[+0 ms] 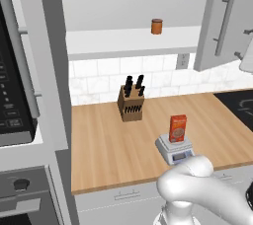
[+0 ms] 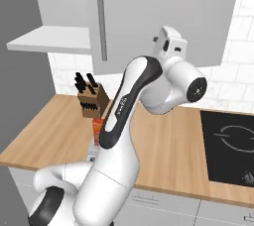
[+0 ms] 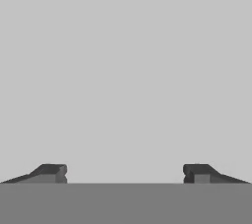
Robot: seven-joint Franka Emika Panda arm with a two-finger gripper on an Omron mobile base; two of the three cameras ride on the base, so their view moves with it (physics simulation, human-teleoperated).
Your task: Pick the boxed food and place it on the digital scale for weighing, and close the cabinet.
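On the wooden counter [image 1: 108, 135] in the left base view the boxed food [image 1: 178, 128] stands upright on the digital scale [image 1: 175, 149], the cabinet [image 1: 223, 19] door ajar above, the right base view shows that door's handle [image 2: 101, 21], and the hand view shows the gripper [image 3: 125, 174] spread wide, empty, facing a plain grey surface.

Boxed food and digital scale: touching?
Touching. In the left base view the boxed food stands upright on the platform of the digital scale, its bottom edge meeting the platform with no gap showing.

Orange-red boxed food [image 1: 178, 128] stands upright on grey digital scale [image 1: 174, 150]; cabinet [image 1: 221, 19] door open.
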